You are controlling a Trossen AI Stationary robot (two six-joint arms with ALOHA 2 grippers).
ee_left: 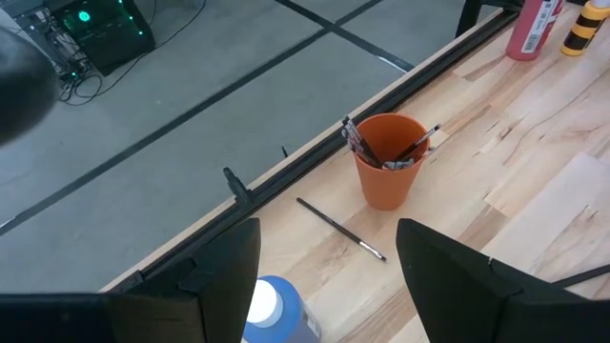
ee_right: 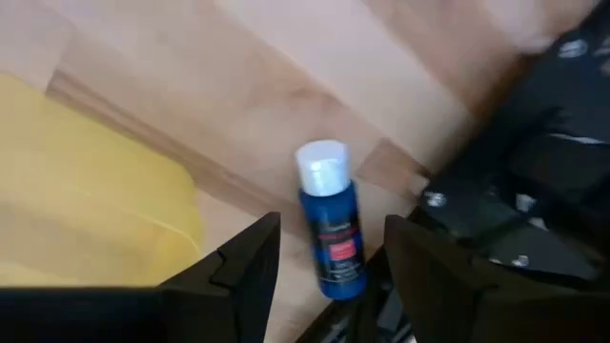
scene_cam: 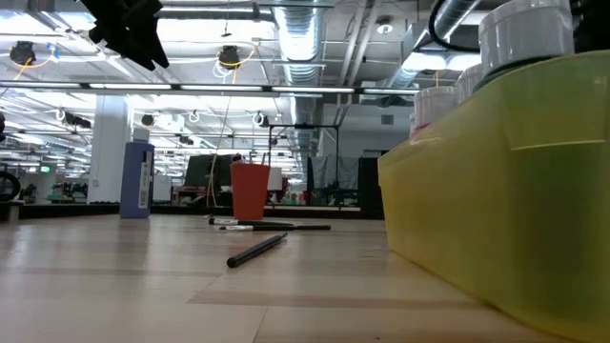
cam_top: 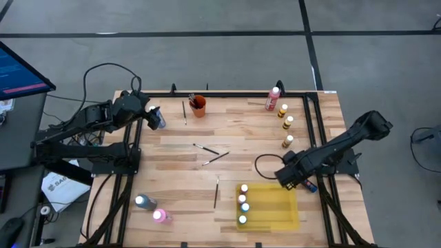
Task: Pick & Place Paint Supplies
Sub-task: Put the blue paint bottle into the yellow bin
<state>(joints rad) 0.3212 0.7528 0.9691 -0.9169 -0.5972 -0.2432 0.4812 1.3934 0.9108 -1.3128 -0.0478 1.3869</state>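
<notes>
Left jaws: parted, nothing between them; left gripper [ee_left: 329, 276] hangs above the back-left part of the table [cam_top: 172, 148], over an upright blue bottle [ee_left: 272, 310] whose white cap shows at the left finger [ee_left: 224, 272].
Right jaws: parted, not clamped; right gripper [ee_right: 329, 257] sits low at the table's right edge, just beside the yellow tray [cam_top: 282, 210].
Bottle at right gripper: a blue bottle with white cap [ee_right: 331, 229] lies on the table below the fingers, cap toward the tray side, long axis running along the fingers. The pads do not touch it.
Tray contents: four white-capped bottles [cam_top: 243, 203] stand upright in a row along the tray's left side.
Orange cup: the orange cup [cam_top: 199, 106] stands at the back edge with dark brushes upright in it, tips up.
Brush near cup: one paintbrush [cam_top: 184, 112] lies just left of the cup, long axis front to back.
Centre brushes: two paintbrushes [cam_top: 210, 153] lie flat mid-table, their ends near each other, each slanted across the boards.
Front brush: one paintbrush [cam_top: 216, 191] lies left of the tray, axis nearly front to back.
Back-right bottles: a pink bottle [cam_top: 273, 98] and three yellow-brown bottles [cam_top: 286, 124] stand in a line near the right rail.
Front-left bottles: a blue-grey bottle [cam_top: 143, 202] and a pink one [cam_top: 160, 215] sit near the front-left corner.
</notes>
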